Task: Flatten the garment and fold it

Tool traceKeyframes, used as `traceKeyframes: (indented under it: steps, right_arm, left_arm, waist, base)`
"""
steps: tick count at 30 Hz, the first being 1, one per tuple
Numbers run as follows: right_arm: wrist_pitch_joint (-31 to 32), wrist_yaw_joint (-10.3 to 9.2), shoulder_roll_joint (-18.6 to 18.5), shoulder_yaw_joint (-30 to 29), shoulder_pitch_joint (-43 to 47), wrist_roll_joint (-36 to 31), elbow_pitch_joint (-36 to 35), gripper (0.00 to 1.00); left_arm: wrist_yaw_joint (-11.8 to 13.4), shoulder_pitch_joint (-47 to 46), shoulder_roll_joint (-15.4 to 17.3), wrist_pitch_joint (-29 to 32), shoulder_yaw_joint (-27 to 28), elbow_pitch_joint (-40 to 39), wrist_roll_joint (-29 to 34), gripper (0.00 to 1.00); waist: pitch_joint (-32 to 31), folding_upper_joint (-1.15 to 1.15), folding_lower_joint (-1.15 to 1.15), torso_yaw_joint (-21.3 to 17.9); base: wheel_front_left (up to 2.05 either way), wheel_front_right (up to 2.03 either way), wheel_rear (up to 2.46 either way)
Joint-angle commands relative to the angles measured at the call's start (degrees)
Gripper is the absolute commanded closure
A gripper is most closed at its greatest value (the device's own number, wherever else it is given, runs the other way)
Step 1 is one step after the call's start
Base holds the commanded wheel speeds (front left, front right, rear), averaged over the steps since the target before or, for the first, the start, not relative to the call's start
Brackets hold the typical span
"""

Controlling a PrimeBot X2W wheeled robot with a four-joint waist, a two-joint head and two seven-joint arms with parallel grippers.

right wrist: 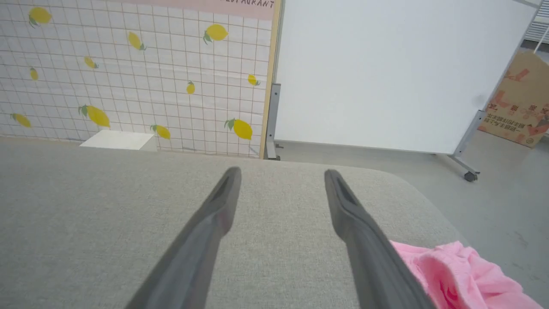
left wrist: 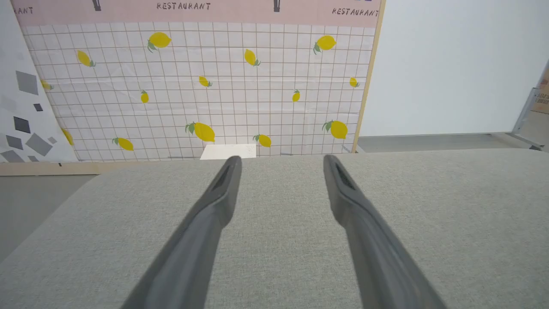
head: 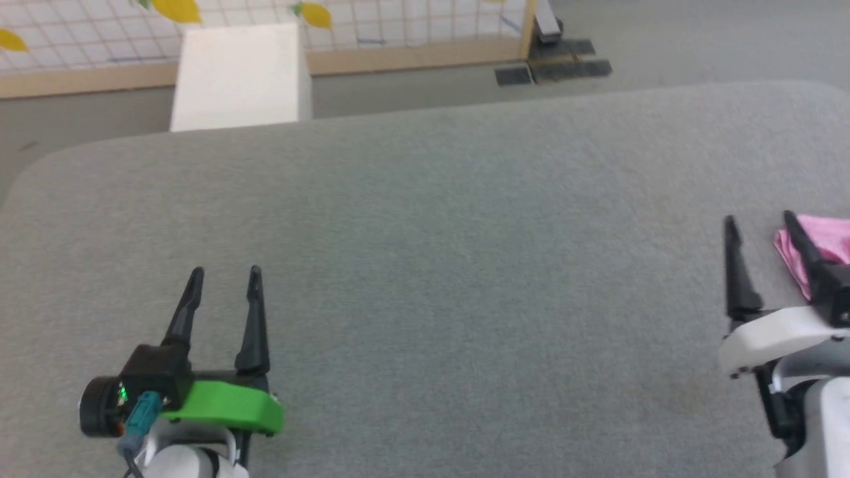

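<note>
The pink garment (head: 823, 249) lies crumpled at the right edge of the grey table (head: 431, 232), partly cut off by the head view's border. In the right wrist view the garment (right wrist: 463, 274) bunches just right of the right finger. My right gripper (head: 759, 222) is open, its fingers to the left of the cloth with nothing between them; its right finger overlaps the cloth's edge. My left gripper (head: 224, 273) is open at the lower left over bare table, far from the garment. In their wrist views both the left gripper (left wrist: 281, 159) and the right gripper (right wrist: 281, 172) hold nothing.
A white box (head: 239, 76) stands beyond the table's far edge at the left. Behind it is a lemon-patterned grid panel (left wrist: 193, 86) with a wooden frame. A white board on wheels (right wrist: 386, 73) and a cardboard box (right wrist: 519, 103) stand on the floor to the right.
</note>
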Motion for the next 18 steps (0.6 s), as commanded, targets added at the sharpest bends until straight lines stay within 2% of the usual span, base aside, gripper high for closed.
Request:
traceKeyframes:
  steps: [1,9,18]
  right_arm:
    - [0.47,-0.09,0.64,0.76,1.52,0.49,-1.66,0.00]
    - [2.50,-0.09,2.97,5.21,9.08,2.45,-9.41,0.00]
    - [4.08,-0.09,4.21,8.50,16.30,3.68,-12.92,0.00]
  left_arm:
    - [0.41,1.09,0.60,-0.38,0.40,0.37,-0.38,0.00]
    - [0.51,4.34,1.21,-0.45,0.57,1.66,-0.67,0.00]
    - [-0.31,6.28,1.06,-0.53,-0.20,3.75,-1.52,0.00]
  waist:
    - [-2.89,0.43,0.00,2.73]
    - [-5.97,0.43,0.00,3.91]
    - [-7.92,0.43,0.00,4.33]
  base:
    - [0.00,0.00,0.00]
    - [0.00,0.00,0.00]
    - [0.00,0.00,0.00]
